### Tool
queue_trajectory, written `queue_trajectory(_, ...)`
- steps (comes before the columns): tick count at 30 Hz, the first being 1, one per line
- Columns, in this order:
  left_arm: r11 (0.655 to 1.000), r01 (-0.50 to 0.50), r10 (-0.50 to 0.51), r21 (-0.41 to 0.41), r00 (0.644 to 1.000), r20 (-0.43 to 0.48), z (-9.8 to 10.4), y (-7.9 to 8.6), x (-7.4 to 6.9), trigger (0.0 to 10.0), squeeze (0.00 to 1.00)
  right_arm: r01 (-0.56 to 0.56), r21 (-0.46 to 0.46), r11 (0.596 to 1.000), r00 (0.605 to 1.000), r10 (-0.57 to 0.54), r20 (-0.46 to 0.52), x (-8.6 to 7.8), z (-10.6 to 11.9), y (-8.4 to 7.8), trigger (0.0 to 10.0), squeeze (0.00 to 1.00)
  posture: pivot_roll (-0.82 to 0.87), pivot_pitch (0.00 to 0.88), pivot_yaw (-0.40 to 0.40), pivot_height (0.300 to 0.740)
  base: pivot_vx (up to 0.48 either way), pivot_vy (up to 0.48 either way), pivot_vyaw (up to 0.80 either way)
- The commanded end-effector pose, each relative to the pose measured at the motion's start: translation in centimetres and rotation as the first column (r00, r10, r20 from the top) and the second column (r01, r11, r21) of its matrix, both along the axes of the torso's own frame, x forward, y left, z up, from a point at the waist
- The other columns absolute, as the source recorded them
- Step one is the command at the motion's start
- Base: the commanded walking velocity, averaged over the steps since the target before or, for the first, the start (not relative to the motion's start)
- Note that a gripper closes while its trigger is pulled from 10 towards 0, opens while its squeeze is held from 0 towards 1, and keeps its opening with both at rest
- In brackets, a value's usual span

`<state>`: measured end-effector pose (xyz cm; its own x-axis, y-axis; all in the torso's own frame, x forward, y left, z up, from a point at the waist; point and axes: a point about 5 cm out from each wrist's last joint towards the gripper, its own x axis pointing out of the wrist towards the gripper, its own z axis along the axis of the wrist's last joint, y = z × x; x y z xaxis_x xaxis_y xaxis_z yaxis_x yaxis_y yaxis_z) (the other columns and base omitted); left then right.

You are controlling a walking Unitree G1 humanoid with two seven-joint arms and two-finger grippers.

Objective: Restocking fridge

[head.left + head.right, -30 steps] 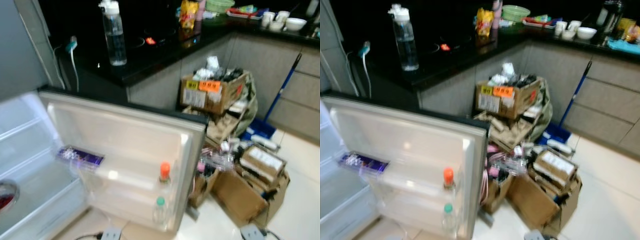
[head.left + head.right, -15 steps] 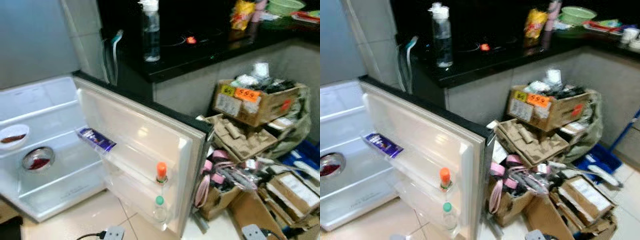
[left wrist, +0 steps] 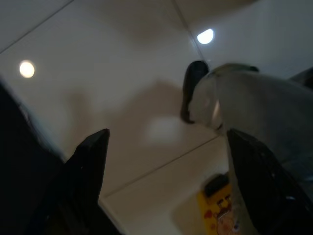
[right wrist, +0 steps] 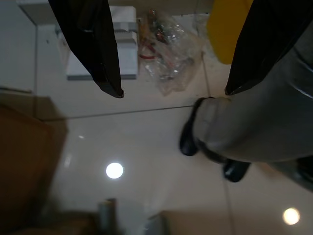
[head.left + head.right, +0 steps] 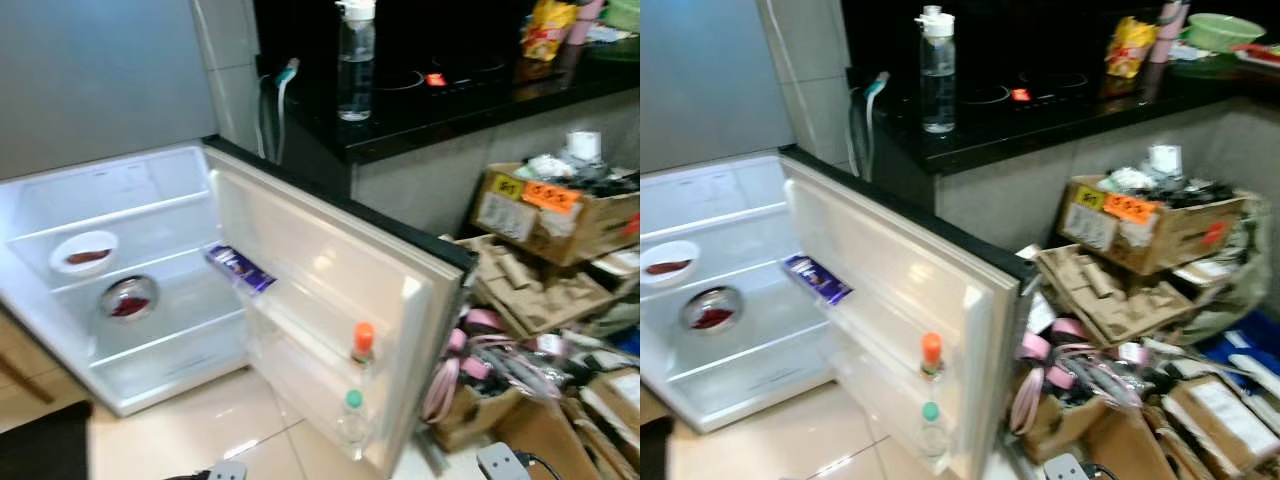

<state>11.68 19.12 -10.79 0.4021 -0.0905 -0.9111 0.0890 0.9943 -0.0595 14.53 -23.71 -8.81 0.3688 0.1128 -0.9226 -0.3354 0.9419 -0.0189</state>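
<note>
Here, open fridge [image 5: 130, 250], box [image 5: 1150, 225] labels unreadable, both end effectors' fingers apart, idle.

Glossy tiled floor [image 5: 780, 440], glossy black counter [image 5: 1040, 110], white plastic fridge door [image 5: 890, 290], cardboard boxes [image 5: 1155, 225].

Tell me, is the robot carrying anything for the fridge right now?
No. The left pincer and the right pincer both hang open over the tiled floor with nothing between their fingers.
</note>
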Motion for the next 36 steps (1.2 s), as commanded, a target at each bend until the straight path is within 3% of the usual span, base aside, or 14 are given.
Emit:
queue_trajectory(1, 1.0, 0.011, -0.011, -0.005, 1.0, -0.025, -0.2, -0.2, -0.5, 10.0, 0.0, -0.002, 0.011, 1.0, 1.0, 0.002, -0.002, 0.0, 0.0, 0.2, 10.0, 0.0, -0.11, 0.0, -0.01, 0.74, 0.0, 0.0, 0.78)
queue_trajectory(7, 1.0, 0.02, -0.02, -0.008, 0.999, -0.027, -0.2, -0.3, -0.5, 10.0, 0.0, 0.007, 0.007, 1.0, 1.0, -0.007, -0.004, -0.2, -0.1, 0.1, 10.0, 0.0, -0.11, 0.0, -0.01, 0.74, 0.0, 0.0, 0.77)
queue_trajectory(15, 0.999, 0.035, -0.035, -0.013, 0.999, -0.028, -0.2, -0.4, -0.3, 10.0, 0.0, 0.017, -0.05, 0.999, 1.0, -0.017, 0.0, -0.3, -0.1, -0.4, 10.0, 0.0, -0.11, 0.0, -0.009, 0.74, 0.0, -0.464, 0.0)
queue_trajectory(28, 1.0, 0.012, -0.012, -0.022, 1.0, -0.027, -0.2, -0.4, -0.4, 10.0, 0.0, 0.002, -0.213, 0.977, 1.0, -0.005, -0.013, -0.4, 0.2, -2.0, 10.0, 0.0, -0.1, 0.0, -0.009, 0.74, 0.0, 0.0, 0.0)
queue_trajectory(36, 1.0, 0.002, -0.003, -0.024, 0.999, -0.034, -0.2, -0.5, -0.4, 10.0, 0.0, 0.012, -0.22, 0.976, 1.0, -0.013, -0.005, -0.1, 0.3, -2.2, 10.0, 0.0, -0.11, 0.0, -0.008, 0.74, 0.0, 0.0, 0.0)
